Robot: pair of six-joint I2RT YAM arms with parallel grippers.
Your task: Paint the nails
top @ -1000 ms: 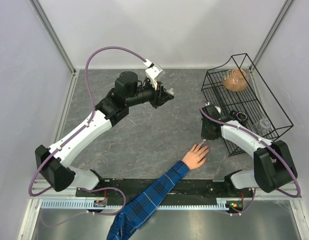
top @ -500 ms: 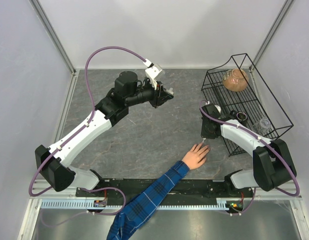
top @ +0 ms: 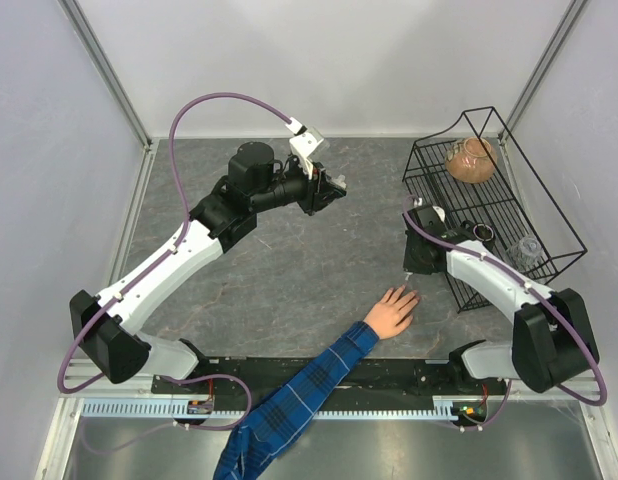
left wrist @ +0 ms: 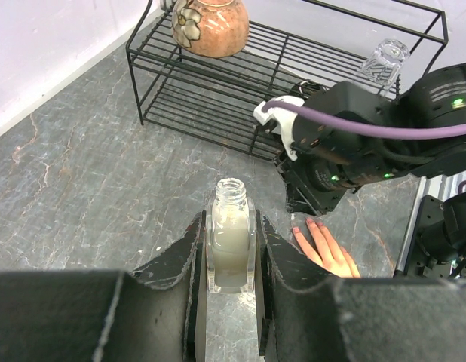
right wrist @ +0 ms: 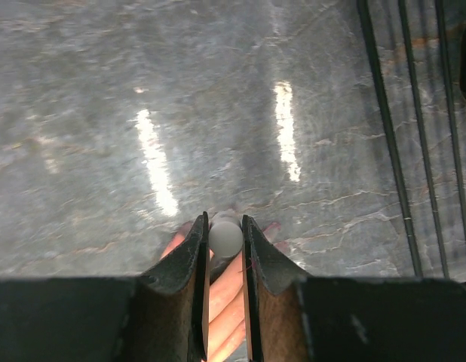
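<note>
Overhead, just on the base side of the right claw, a person's hand lies flat on the table, its fingers pointing toward that claw. The nails are too small to separate in this view. They sit at the fingertips, just short of the claw's tip and apart from it. The left claw hangs well apart, up and to the left of the hand, so the right arm is plainly the nearer.

From the left wrist, the left claw is clamped on an uncapped bottle of pale liquid, held upright between its fingers. The hand lies beyond and to the right of this claw, under the right arm, with pink showing at the nail ends. A wire rack stands further back.

From the right wrist, the right claw stands narrow, pinching a small round pale cap seen end-on. This is judged to be the brush handle, with the bristles hidden beneath it. The fingers run lengthwise under the claw, their tips just ahead of it. Whether the brush touches a nail cannot be told.

Assessment: the coming move is judged to be a short descent by the right arm, then a stroke along the finger's long axis toward its tip.
</note>
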